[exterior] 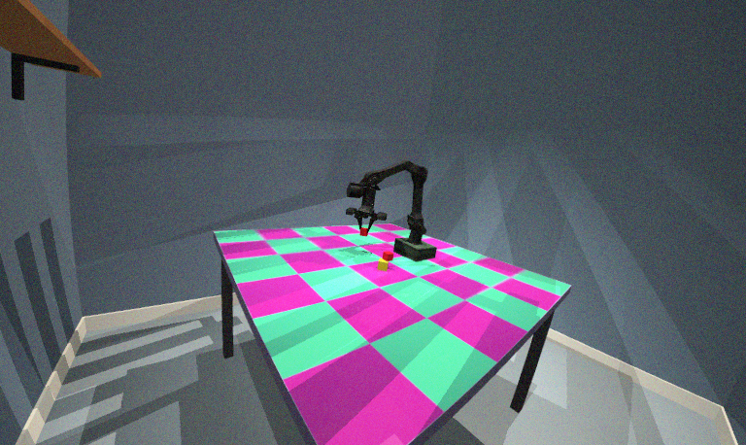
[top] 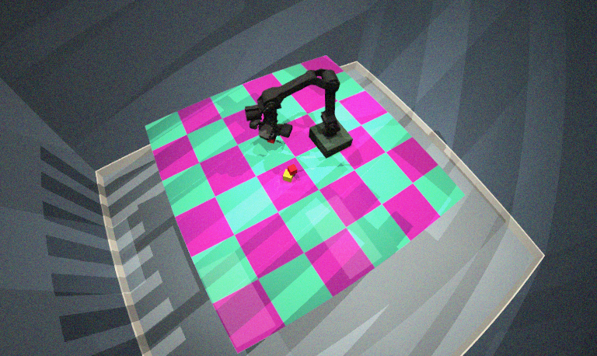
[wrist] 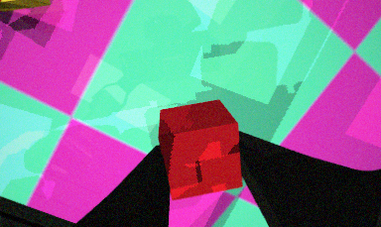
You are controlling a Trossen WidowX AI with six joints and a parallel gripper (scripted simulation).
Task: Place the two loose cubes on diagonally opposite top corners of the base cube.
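Yellow base cube, small and plain-faced [top: 287,176] [exterior: 382,264] [wrist: 30,1], is seen on a magenta square of the green-and-magenta checkered table top [top: 299,286] [exterior: 440,358] [wrist: 164,54], near and slightly right of the black parallel-jaw gripper [top: 271,137] [exterior: 363,230] [wrist: 198,146] in the exterior view. One red cube with flat, plain faces [top: 292,169] [exterior: 388,256] is already set on it, toward the right and far side, with part of the yellow top left uncovered. The second red cube [top: 271,140] [exterior: 363,231] [wrist: 204,158] is gripped between the fingers and held above the table, well apart from the base. The coming move seems to turn on that offset: the held cube must be carried toward the near side and a little right, then brought over the top corner diagonally opposite the placed cube. In the wrist view the base is cut off at the upper left edge, so its alignment with the held cube cannot be fully judged. About half of the placing appears to be done. A slight turn of the gripper may be needed, since the placed cube could be nudged if the gap is closed during lowering.
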